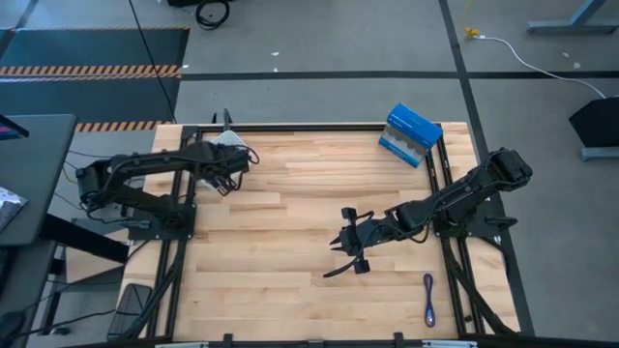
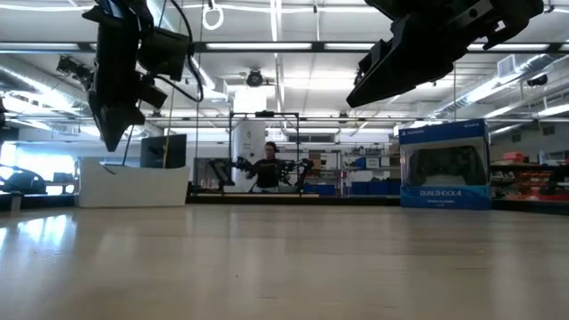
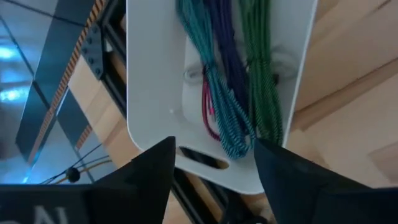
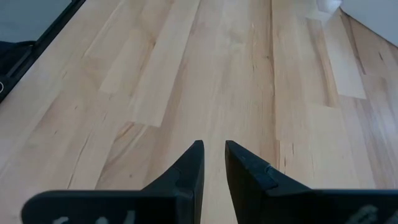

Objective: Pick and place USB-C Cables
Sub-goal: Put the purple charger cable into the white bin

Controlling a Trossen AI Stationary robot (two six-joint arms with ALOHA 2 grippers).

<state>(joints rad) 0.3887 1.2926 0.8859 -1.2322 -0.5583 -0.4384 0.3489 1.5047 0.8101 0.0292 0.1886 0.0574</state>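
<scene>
Dark fingers of the left gripper (image 3: 211,162) spread wide directly above the white tray (image 3: 155,74), where teal, purple, green and magenta braided USB-C Cables (image 3: 239,93) lie bundled. One purple cable (image 1: 428,298) remains on the pale wooden surface (image 1: 290,222), well to the right of the empty, nearly closed right gripper (image 1: 340,253).

Both jointed robot arms are matte black with thin black cables; the black wedge-shaped fingers (image 4: 186,171) look smooth.
</scene>
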